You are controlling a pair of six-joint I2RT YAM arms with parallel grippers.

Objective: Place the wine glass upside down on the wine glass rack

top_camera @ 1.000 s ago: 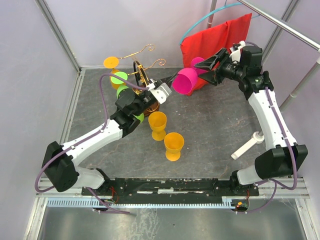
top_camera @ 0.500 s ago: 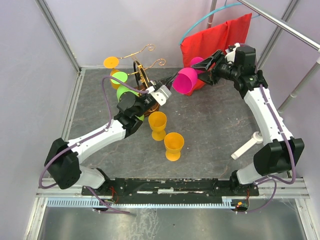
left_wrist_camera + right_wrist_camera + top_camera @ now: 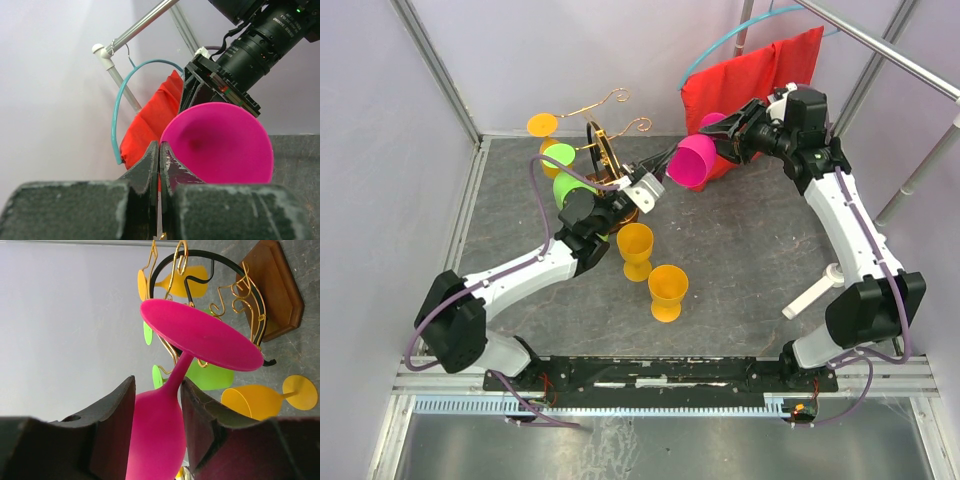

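My right gripper (image 3: 718, 140) is closing around a pink wine glass (image 3: 691, 162) that my left gripper holds tilted in the air to the right of the wine glass rack (image 3: 604, 143). In the right wrist view the bowl (image 3: 156, 430) sits between my fingers (image 3: 157, 382), and its stem and round foot (image 3: 200, 335) point at the gold wire rack (image 3: 235, 295) with its brown wooden base (image 3: 274, 287). My left gripper (image 3: 667, 158) is shut on the bowl's rim. In the left wrist view it (image 3: 160, 146) faces the open bowl (image 3: 220, 145).
Green glasses (image 3: 565, 185) and an orange one (image 3: 542, 126) hang on the rack. Two orange glasses (image 3: 636, 250) (image 3: 668, 291) stand on the table in front of it. A red cloth (image 3: 750, 75) hangs at the back right. A white handle (image 3: 815, 290) lies at right.
My right gripper has moved a little left and is closing around the pink glass. My left arm has shifted slightly right, its shut tips staying on the bowl's rim.
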